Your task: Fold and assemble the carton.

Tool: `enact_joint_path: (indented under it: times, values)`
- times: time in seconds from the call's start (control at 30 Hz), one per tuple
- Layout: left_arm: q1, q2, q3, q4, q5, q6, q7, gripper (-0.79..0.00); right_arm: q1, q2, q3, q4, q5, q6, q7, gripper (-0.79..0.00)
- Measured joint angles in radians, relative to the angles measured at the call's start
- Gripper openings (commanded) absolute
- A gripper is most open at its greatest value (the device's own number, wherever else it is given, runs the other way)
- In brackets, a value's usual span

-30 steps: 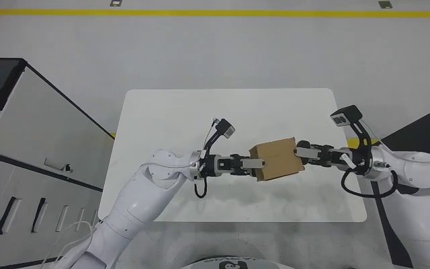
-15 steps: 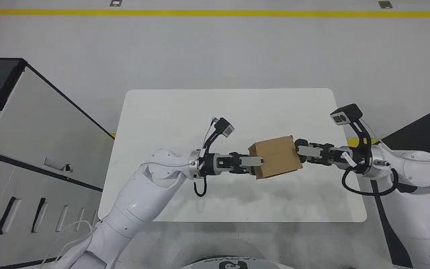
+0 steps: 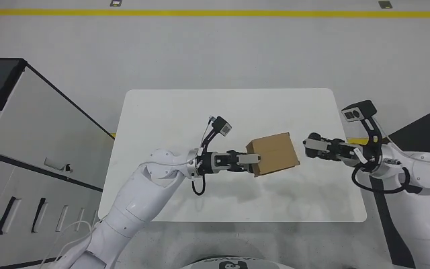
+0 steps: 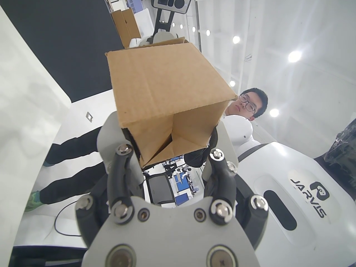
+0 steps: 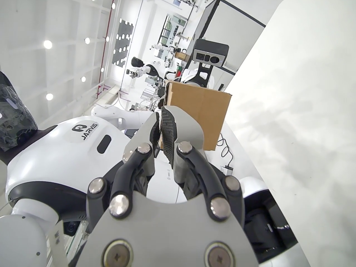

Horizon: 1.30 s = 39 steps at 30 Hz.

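Note:
A brown carton (image 3: 272, 153) hangs above the middle of the white table (image 3: 201, 114), formed into a box shape. My left gripper (image 3: 252, 161) is shut on the carton's near end. In the left wrist view its fingers (image 4: 111, 137) clamp the open end of the carton (image 4: 164, 90), and folded flaps show inside. My right gripper (image 3: 310, 143) is level with the carton on the other side, a short gap away, and is shut on nothing. In the right wrist view the closed right gripper (image 5: 164, 113) points at the carton (image 5: 203, 112).
A grey and black cabinet (image 3: 40, 134) stands off the table's left side. A yellow line (image 3: 215, 12) runs across the floor beyond the table. Bare tabletop lies on all sides of the carton.
My right gripper has come off the carton's right end and drawn back to the right. The carton, held by the left gripper, has shifted slightly left and turned a little.

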Motion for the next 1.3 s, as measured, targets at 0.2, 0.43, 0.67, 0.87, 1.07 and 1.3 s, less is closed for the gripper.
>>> enact_joint_path:
  times: [0.2,0.43,0.67,0.87,1.07,1.3]
  values:
    - [-0.008,-0.002,0.008,0.002,0.0,0.002,-0.003,-0.785,0.003,-0.002,-0.03,-0.008,-0.022,0.015,-0.007,-0.785]
    - [-0.013,-0.003,0.013,0.005,0.001,0.005,-0.005,-0.785,0.023,-0.004,-0.062,-0.007,-0.028,0.022,-0.004,-0.785]
    - [-0.014,-0.004,0.019,0.003,0.008,0.007,-0.002,-0.785,0.028,-0.005,-0.075,-0.009,-0.03,0.027,0.004,-0.785]
    - [-0.015,-0.005,0.022,0.006,0.004,0.006,-0.004,-0.785,0.029,-0.005,-0.081,-0.014,-0.031,0.029,0.013,-0.785]
    - [-0.012,-0.005,0.02,0.007,0.005,0.004,-0.001,-0.785,0.029,-0.004,-0.082,-0.017,-0.033,0.03,0.02,-0.785]
    - [-0.009,-0.003,0.017,0.004,0.006,0.005,-0.004,-0.785,0.03,-0.005,-0.089,-0.02,-0.033,0.03,0.021,-0.785]
